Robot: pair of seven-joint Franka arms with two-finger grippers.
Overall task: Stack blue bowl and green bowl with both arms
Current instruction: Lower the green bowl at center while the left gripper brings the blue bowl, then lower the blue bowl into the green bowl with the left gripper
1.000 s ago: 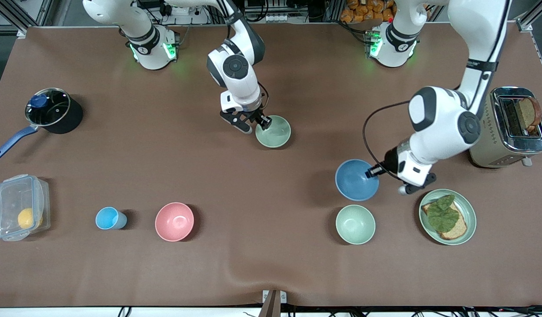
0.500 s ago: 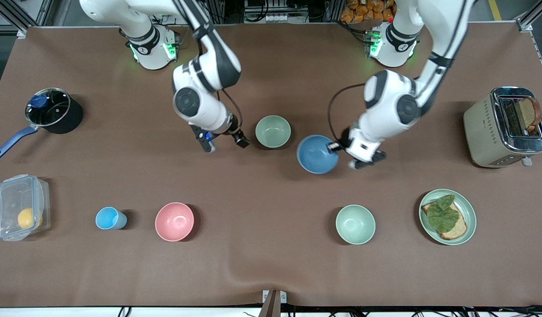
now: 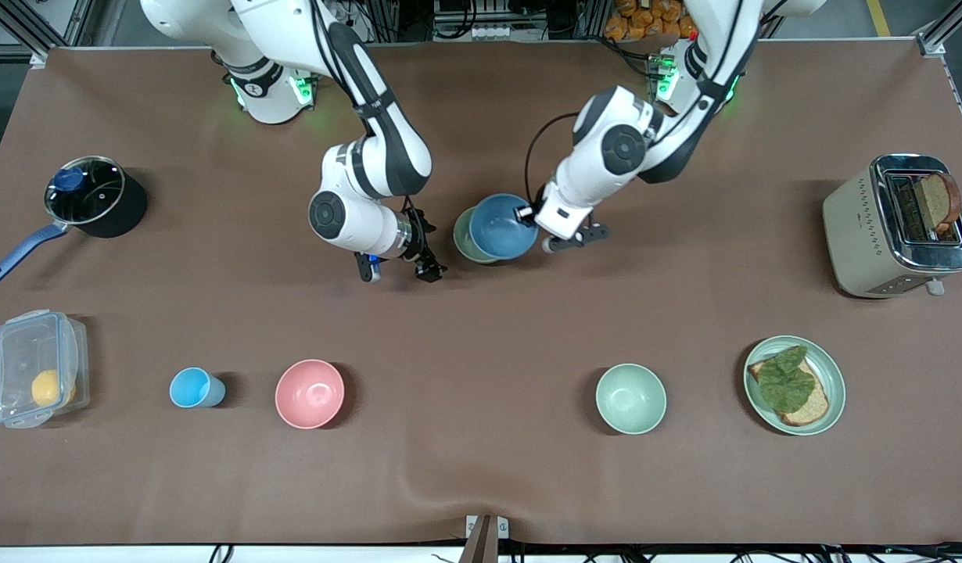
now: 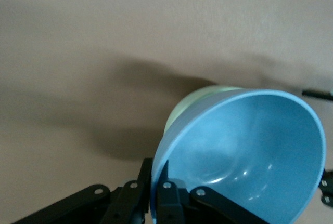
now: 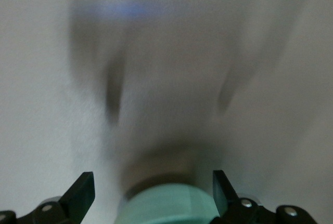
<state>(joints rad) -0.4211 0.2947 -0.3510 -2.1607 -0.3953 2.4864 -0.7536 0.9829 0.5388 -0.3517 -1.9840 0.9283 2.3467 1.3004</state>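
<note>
Room for moving is wide on the brown table (image 3: 481, 469): the front row w/ pink bowl (image 3: 310, 393), second green bowl (image 3: 630, 398) and toast plate (image 3: 795, 385) sits well nearer the camera than both grippers, toaster (image 3: 895, 225) at the left arm's end. Left gripper (image 3: 528, 213) is clamped on the blue bowl's (image 3: 503, 226) rim, holding it tilted over the green bowl (image 3: 462, 238), whose rim peeks out beneath; right gripper (image 3: 424, 252) hangs just beside that pair, fingers spread wide, nothing in them. Vs 1 s ago: blue bowl came from beside the front-row green bowl to over the target, and right gripper opened wider and backed off from the green bowl's rim.
</note>
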